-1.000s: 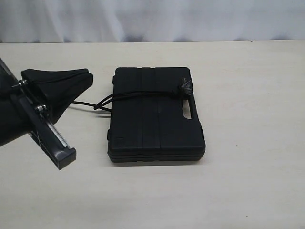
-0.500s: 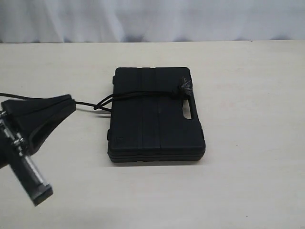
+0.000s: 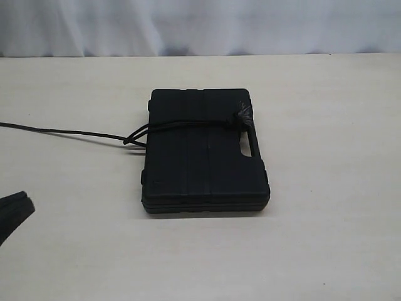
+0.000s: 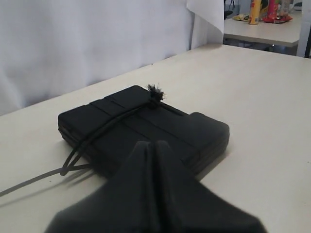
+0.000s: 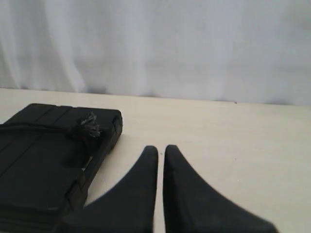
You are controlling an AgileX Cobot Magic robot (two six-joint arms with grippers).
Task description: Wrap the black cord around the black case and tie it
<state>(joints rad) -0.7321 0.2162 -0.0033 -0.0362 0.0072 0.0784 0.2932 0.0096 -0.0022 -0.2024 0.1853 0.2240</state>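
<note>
The case (image 3: 205, 153) lies flat on the desk (image 3: 326, 238). The cord (image 3: 75, 132) crosses its far part and trails left. Both jaws are closed tight, holding nothing. The left arm (image 3: 11, 216) sits low, near left.

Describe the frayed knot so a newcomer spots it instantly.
On the pale table, find the flat black case. The black cord crosses its top; follow it toward the handle slot. The tassel knot sits there, the only fuzzy grey tuft.

Matt ribbed plastic case (image 3: 207, 157), braided cord (image 3: 182, 125)
</note>
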